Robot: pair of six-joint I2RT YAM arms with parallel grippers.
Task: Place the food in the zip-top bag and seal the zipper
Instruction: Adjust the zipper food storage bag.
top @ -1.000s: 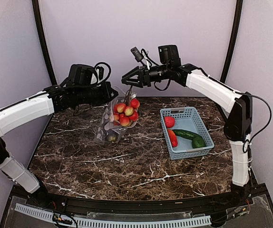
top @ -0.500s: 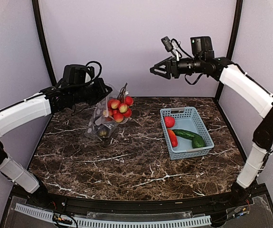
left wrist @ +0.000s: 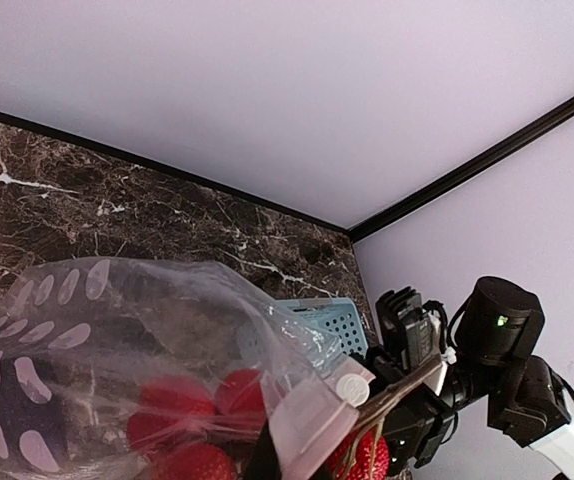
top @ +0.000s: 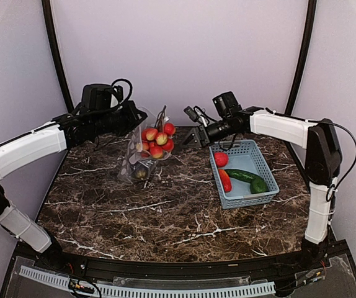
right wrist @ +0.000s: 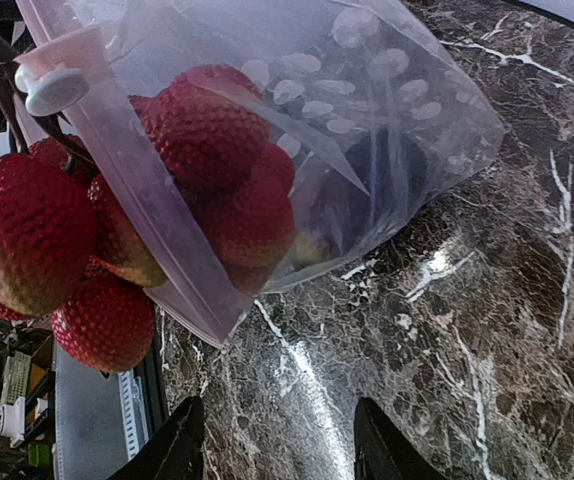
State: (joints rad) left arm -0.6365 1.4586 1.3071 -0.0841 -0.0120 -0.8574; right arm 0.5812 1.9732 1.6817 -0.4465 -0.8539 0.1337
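Note:
My left gripper [top: 137, 120] is shut on the top edge of the zip-top bag [top: 134, 162] and holds it hanging over the table. The cluster of red berries [top: 156, 141] sits in the bag's mouth, part inside and part outside [right wrist: 32, 240]. The pale zipper [right wrist: 142, 200] with its round slider [left wrist: 352, 388] runs across the berries. A dark piece and a greenish piece [top: 142, 173] lie at the bag's bottom. My right gripper [top: 196, 134] is open and empty, low, just right of the bag, its fingers [right wrist: 177, 452] over bare marble.
A light-blue lattice basket [top: 258, 155] stands at the right. It holds a red tomato [top: 221, 159], a red-orange pepper [top: 226, 180], a green cucumber [top: 242, 175] and a green avocado-like piece [top: 258, 185]. The back wall is close behind the bag.
My right gripper left the berries in the bag's mouth, swung up and to the right, then came down low beside the bag. The left gripper keeps hold of the bag, which swayed a little.

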